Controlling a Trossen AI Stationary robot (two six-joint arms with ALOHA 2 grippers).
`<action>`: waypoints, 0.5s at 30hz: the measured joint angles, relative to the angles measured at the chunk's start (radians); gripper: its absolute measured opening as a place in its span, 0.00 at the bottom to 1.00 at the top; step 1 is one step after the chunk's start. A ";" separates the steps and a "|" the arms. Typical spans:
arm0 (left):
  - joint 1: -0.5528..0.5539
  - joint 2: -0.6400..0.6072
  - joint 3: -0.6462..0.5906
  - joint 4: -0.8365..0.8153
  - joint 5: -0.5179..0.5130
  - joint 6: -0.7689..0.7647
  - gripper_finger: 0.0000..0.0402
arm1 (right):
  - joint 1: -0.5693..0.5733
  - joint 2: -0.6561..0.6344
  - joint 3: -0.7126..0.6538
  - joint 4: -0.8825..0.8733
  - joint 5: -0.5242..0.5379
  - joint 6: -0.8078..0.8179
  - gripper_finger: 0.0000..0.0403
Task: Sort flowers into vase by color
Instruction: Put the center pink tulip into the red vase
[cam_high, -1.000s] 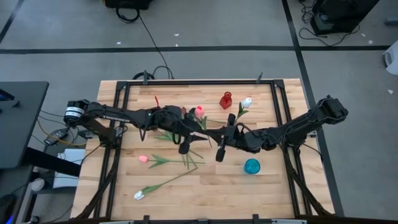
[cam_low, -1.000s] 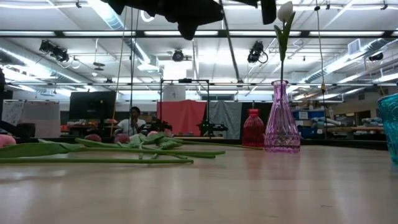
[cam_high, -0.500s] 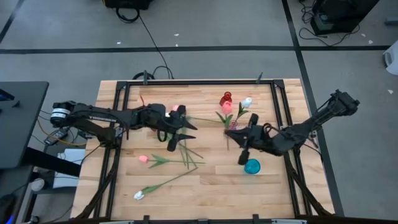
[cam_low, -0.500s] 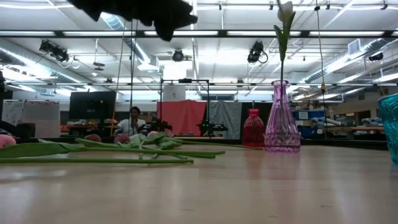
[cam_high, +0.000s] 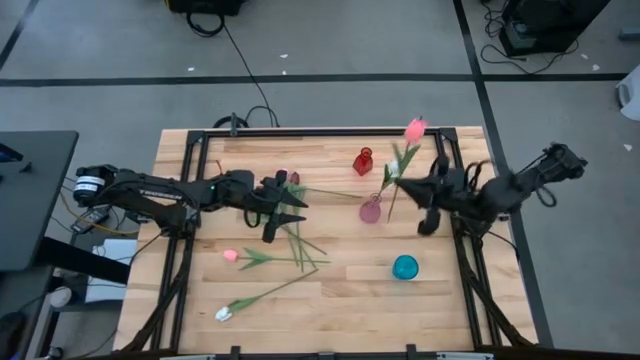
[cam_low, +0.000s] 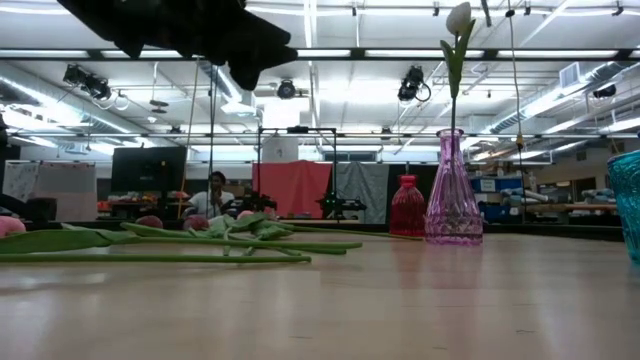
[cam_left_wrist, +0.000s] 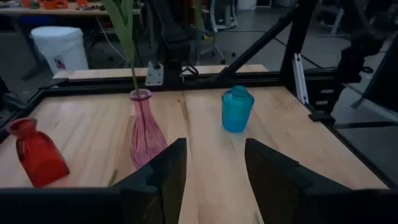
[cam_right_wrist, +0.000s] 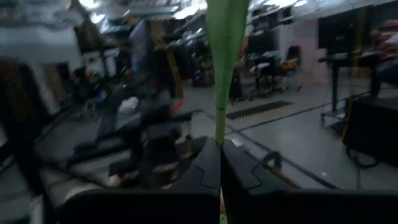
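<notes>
My right gripper (cam_high: 410, 180) is shut on a pink tulip (cam_high: 414, 128) and holds it above the table's far right part, close to the pink vase (cam_high: 370, 210). A white tulip (cam_low: 459, 17) stands by its stem in that pink vase (cam_low: 452, 200). My left gripper (cam_high: 275, 208) hangs open over the table's middle left, above loose tulips (cam_high: 290, 240) that lie flat on the wood. In the left wrist view the open gripper (cam_left_wrist: 211, 174) faces the pink vase (cam_left_wrist: 146, 127). My right gripper pinches the pink tulip's green stem (cam_right_wrist: 219, 127) between its two shut fingers (cam_right_wrist: 202, 168). The fingers lie across the stem. The tulip is lifted clear of the table, and its stem rises past the fingers toward the head.
A red vase (cam_high: 363, 160) stands near the far edge, and a teal vase (cam_high: 405, 267) nearer the right front. A pink tulip (cam_high: 230, 255) and a white tulip (cam_high: 222, 314) lie toward the near left. A black frame (cam_high: 300, 131) rims the table.
My right gripper has carried the pink tulip from the table's middle toward the right and far edges, rising, with the head now beyond the pink vase. My left gripper has drawn back toward the table's left.
</notes>
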 joint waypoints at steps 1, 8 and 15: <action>0.000 0.000 0.000 0.001 0.000 -0.002 0.42 | -0.036 -0.013 0.000 0.001 -0.029 -0.002 0.01; 0.001 0.017 0.000 0.029 0.001 -0.020 0.42 | -0.315 0.004 0.000 0.046 -0.319 0.044 0.01; 0.000 0.017 0.000 0.035 0.003 -0.021 0.42 | -0.618 0.014 0.000 0.056 -0.622 0.054 0.01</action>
